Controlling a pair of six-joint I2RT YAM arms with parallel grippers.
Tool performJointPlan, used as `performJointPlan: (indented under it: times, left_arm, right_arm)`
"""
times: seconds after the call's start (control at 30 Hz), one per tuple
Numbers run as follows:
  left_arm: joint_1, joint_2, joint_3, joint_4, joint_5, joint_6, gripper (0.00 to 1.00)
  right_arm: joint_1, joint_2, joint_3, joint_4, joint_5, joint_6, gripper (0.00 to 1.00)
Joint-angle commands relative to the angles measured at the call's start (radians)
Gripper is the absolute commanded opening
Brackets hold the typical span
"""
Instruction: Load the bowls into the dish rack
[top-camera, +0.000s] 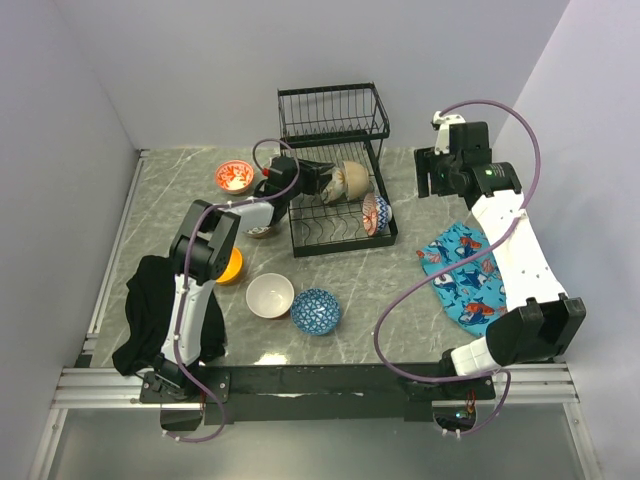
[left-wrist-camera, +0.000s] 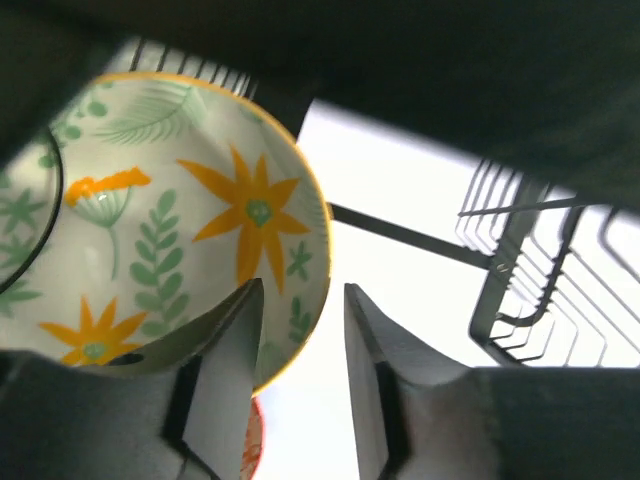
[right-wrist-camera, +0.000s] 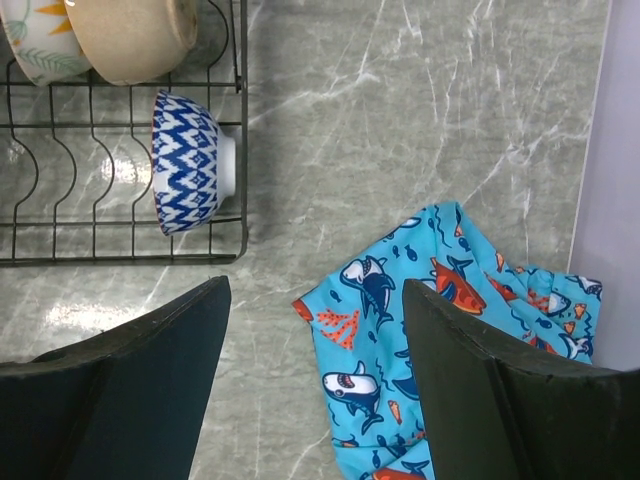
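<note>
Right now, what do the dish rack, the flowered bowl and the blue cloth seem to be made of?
Dish rack: thin black wire, probably coated metal, fairly matte.
Flowered bowl: likely glazed ceramic; smooth surface, painted pattern.
Blue cloth: printed fabric; it lies in soft folds.

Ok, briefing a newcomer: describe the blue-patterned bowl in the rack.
Find the black wire dish rack. At its lower tray's near right corner stands the zigzag bowl, on edge; only it is blue-and-white, unlike the beige bowl and floral bowl behind.
</note>
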Motion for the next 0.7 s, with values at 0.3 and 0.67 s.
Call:
performJointPlan:
  times: [0.3,0.67]
  left_arm:
    - [0.064,-0.154,-0.119,-0.12,0.048,0.152,0.54]
    - [0.086,-0.171,-0.131,-0.117,0.094,0.27,0.7]
  right_arm:
    - [0.006,-0.052,0.023,0.075,-0.016,0.019,0.78]
    - [0.008,-0.144,-0.036,0.081,-0.015,0.019,0.78]
